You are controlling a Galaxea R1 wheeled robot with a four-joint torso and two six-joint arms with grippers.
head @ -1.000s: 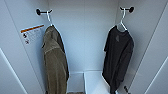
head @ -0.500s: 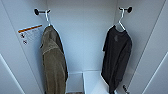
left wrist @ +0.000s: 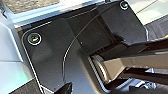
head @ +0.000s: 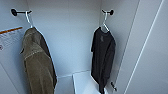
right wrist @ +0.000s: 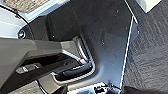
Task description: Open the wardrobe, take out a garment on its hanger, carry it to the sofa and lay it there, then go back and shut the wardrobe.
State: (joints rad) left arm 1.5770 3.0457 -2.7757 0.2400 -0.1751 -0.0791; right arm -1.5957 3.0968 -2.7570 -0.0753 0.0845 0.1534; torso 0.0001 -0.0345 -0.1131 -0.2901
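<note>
In the head view the wardrobe (head: 70,37) stands open in front of me, its white inside showing. The garment (head: 102,57), a black short-sleeved top, hangs on the thin white hanger (head: 105,23) from a black hook (head: 108,11) on the right inner wall. An olive-brown jacket (head: 37,65) hangs on another white hanger from a black hook (head: 17,12) on the left wall. The two wrist views show my own dark plate (left wrist: 62,50) and jointed bar (right wrist: 37,50) above grey carpet.
A white box or step (head: 83,83) sits on the wardrobe floor between the two clothes. A label with an orange stripe (head: 10,37) is on the left wall. The white right door (head: 150,50) stands open at the right. Grey carpet (right wrist: 150,50) lies below.
The whole head picture has shifted left and the wardrobe looks a little larger, so the camera moved. Both clothes hang as before.
</note>
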